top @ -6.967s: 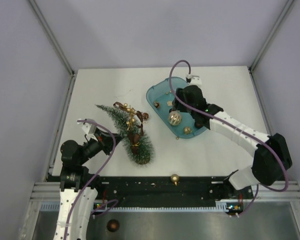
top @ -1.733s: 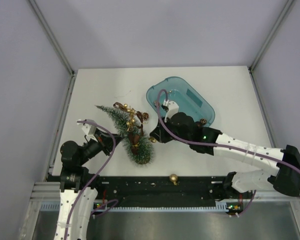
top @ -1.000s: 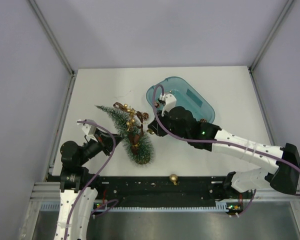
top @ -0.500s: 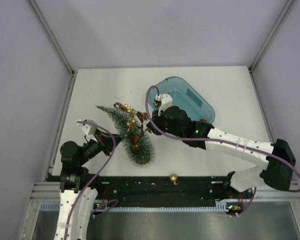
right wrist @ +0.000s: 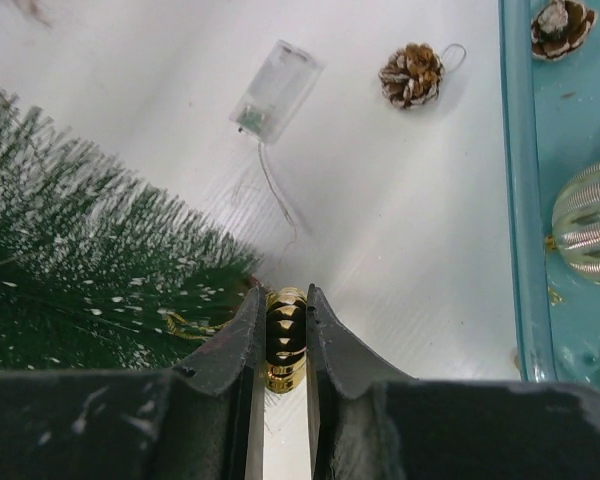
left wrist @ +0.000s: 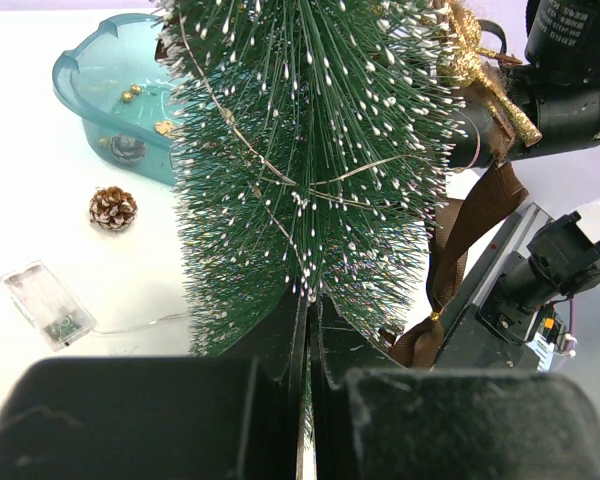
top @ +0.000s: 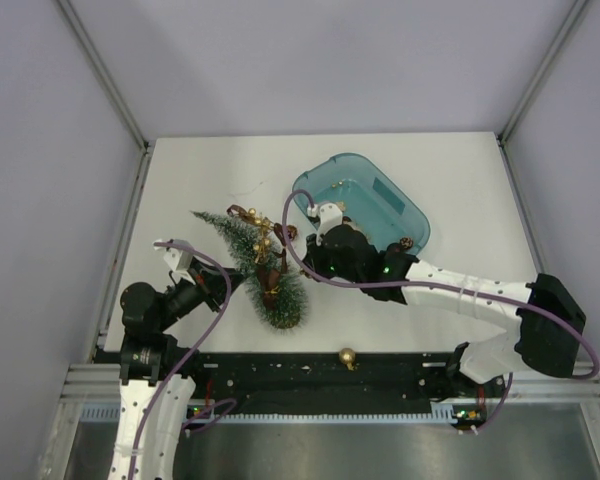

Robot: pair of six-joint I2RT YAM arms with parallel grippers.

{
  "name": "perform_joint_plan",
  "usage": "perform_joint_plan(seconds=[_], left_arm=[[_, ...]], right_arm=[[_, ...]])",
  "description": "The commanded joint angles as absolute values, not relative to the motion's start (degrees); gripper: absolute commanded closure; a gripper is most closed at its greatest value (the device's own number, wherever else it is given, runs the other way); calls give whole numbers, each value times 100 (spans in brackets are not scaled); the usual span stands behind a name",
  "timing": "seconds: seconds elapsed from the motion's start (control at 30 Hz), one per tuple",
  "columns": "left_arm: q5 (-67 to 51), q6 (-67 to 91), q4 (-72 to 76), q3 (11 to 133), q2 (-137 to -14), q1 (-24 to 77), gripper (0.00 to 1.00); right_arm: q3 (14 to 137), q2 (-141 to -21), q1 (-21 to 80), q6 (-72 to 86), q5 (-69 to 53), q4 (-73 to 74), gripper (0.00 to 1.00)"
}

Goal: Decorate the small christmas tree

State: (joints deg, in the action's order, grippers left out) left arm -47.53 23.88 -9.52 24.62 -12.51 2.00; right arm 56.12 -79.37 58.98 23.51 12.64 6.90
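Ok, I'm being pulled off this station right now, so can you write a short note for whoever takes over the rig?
Left gripper: shut on the small christmas tree.
Right gripper: shut on a gold ribbed bauble, right beside the tree.
The tree is held up above the table, left of the teal tray.
Done: gold ornaments and brown ribbon are on the tree.
Left: hang the held bauble; a striped ball and other pieces wait in the tray.
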Motion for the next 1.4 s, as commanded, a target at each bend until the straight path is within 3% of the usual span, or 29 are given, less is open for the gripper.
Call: perform_joint_plan(seconds=[0.0,0.73,1.37], left_arm=[[-4764,2408,-747,2461,-1028,211,100],[-4746,2408,-765,2470,-1020,211,100],[-4851,2408,-729,2470,-1046,202,100]], right_arm=[[5529,-7656,5871,2320,1266,545,100],[5695,-6935,6381,2418,1256,914,100],[5836,-7435,6021,1925,1468,370,100]])
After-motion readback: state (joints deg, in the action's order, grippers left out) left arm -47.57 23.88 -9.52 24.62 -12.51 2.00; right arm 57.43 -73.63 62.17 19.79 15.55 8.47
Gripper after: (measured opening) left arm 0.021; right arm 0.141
